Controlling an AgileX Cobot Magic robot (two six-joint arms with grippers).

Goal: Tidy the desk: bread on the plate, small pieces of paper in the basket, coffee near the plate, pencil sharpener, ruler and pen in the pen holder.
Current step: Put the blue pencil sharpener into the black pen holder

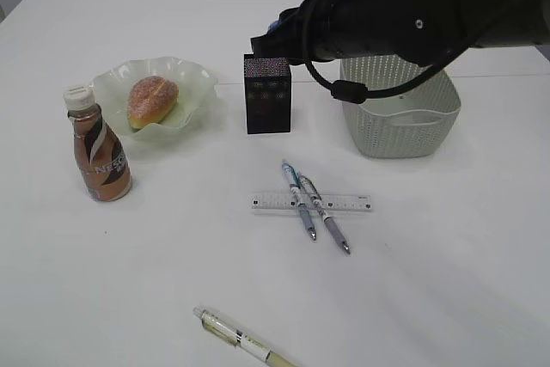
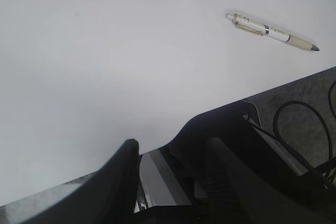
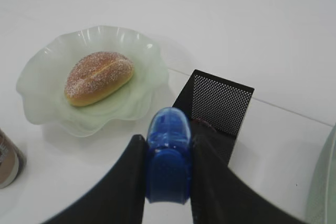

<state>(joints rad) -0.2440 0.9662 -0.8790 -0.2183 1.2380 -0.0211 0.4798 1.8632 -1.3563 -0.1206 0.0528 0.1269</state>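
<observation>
R gripper point(image 3: 167, 182) is clamping a blue pencil sharpener point(image 3: 168, 150) between its jaws, hovering just above and slightly toward the plate side of the pen holder point(image 3: 216, 114); in the exterior view the sharpener point(image 1: 277, 27) is showing just above the holder's point(image 1: 267, 94) back rim, w/ the arm crossing over the basket point(image 1: 400, 113). L gripper point(image 2: 173, 182) is sitting w/ its jaws apart and nothing between them, parked at the desk edge, well away from the holder; a white pen point(image 2: 270, 32) is lying near it.

Risks, as I'm reading it: the sharpener isn't looking centred over the holder's opening; if it's released here it's likely hitting the rim and bouncing toward the plate point(image 3: 37, 85), where the bread point(image 3: 98, 77) is already resting. The holder is light and narrow; a fingertip nudging its wall on the way down could be tipping it over. The sharpener is rounded and smooth, so it may be slipping or twisting in the grip.

Coffee bottle point(image 1: 97, 145) is standing beside the plate, well clear of the holder; the ruler point(image 1: 275, 203) and two pens point(image 1: 298, 199) are lying crossed in front of the holder, not yet handled; can't tell what's in the basket.
</observation>
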